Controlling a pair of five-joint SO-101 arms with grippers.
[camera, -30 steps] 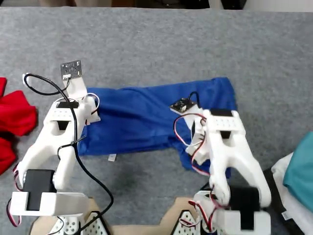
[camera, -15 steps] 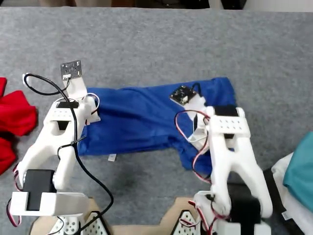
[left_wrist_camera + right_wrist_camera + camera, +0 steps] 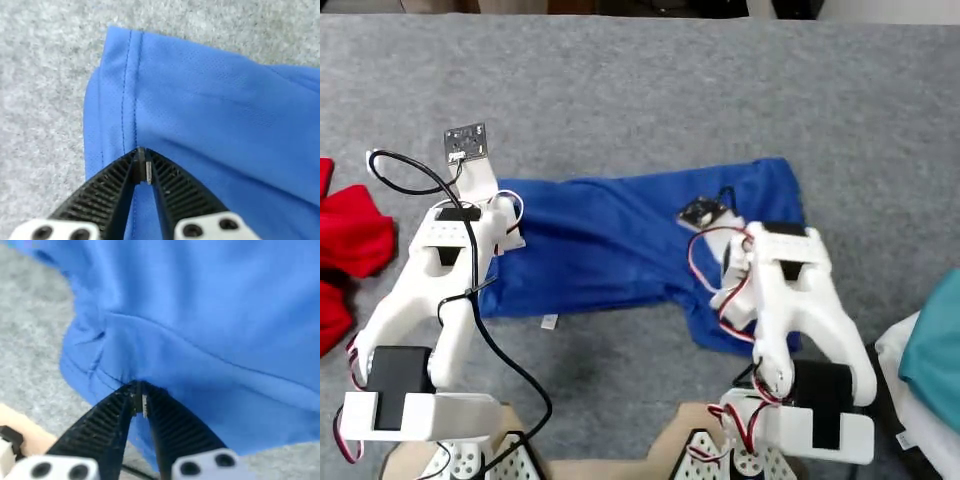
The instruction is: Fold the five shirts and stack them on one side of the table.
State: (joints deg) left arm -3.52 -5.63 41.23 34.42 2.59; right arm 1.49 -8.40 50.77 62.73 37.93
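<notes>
A blue shirt lies spread across the middle of the grey table. My left arm stands over the shirt's left edge. Its gripper is shut, pressing on the cloth beside the stitched hem. My right arm is over the shirt's near right part, where a flap of blue hangs toward the front. The right gripper is shut and empty, resting on the blue shirt. In the high view both sets of fingertips are hidden under the arms.
Crumpled red shirts lie at the table's left edge. At the right edge, near the front, lies a pile of white cloth with teal cloth on it. The far half of the table is bare grey felt.
The right arm pushed a little away over the shirt, then drew back toward the front, sliding shut over the cloth. The left arm has kept still.
</notes>
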